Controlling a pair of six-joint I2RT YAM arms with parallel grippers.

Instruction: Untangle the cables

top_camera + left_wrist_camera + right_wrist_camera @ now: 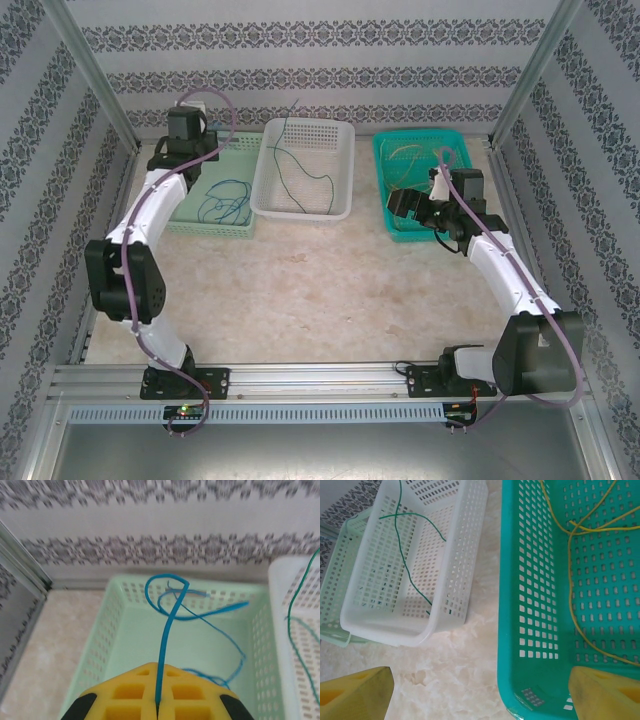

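Observation:
A blue cable (165,630) rises from between the yellow pads of my left gripper (158,666), which is shut on it above the pale green basket (100,635); its loops hang down into that basket (225,205). A green cable (405,565) lies in the white basket (455,580). Yellow cables (570,580) lie in the teal basket (520,580). My right gripper (480,700) is open and holds nothing. It hovers well above the teal basket's left part.
Three baskets stand in a row at the back: pale green (180,222), white (262,190) and teal (385,165). Patterned walls and metal posts enclose the table. Bare marble tabletop (320,290) stretches between the baskets and the arm bases.

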